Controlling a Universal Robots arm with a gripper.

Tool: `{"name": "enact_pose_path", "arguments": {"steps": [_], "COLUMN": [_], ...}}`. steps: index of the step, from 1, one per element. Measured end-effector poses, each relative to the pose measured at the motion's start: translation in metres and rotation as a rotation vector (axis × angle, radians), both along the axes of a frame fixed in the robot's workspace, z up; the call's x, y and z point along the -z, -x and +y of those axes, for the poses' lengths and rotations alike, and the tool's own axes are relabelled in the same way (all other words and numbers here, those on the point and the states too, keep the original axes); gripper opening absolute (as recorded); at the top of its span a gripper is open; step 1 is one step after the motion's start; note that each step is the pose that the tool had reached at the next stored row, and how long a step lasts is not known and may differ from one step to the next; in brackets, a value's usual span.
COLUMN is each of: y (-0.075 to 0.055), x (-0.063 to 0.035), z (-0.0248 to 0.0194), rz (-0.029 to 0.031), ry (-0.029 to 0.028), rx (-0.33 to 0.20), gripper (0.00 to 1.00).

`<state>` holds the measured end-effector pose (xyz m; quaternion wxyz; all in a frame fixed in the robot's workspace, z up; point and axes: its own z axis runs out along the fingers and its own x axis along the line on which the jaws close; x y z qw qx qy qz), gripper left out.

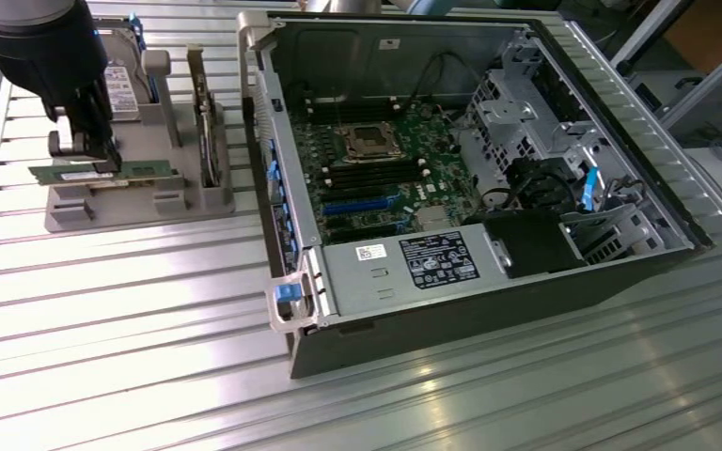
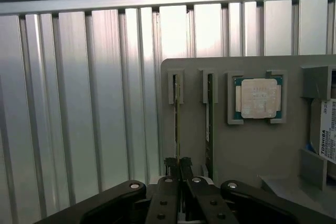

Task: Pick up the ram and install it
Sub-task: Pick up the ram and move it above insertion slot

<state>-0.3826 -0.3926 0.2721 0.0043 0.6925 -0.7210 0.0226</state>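
Note:
The ram [image 1: 142, 170] is a thin green stick held on edge just above a slot of the grey parts holder [image 1: 123, 205] at the exterior view's left. My gripper [image 1: 106, 160] reaches down over it from the black arm, with its fingers pressed together on the stick's top edge. In the wrist view the ram [image 2: 177, 124] runs edge-on away from my gripper [image 2: 179, 167], whose two black fingertips [image 2: 170, 165] clamp its near end. The ram has been lifted out of the holder's slot.
A second thin stick [image 2: 209, 121] stands in the neighbouring slot, and a square silver processor [image 2: 257, 98] lies in the holder [image 2: 262, 150]. A green card with bracket [image 1: 207, 122] stands beside. The open computer case [image 1: 662, 211] with its motherboard [image 1: 374, 174] lies at the exterior view's right.

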Motion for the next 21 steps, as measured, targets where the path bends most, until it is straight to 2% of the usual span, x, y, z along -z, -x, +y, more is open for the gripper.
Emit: {"name": "enact_pose_path", "arguments": {"steps": [21], "y": [0.0], "x": [-0.0097], "z": [0.0], "rz": [0.0], "ry": [0.0], "rx": [0.0], "gripper": [0.12]}}
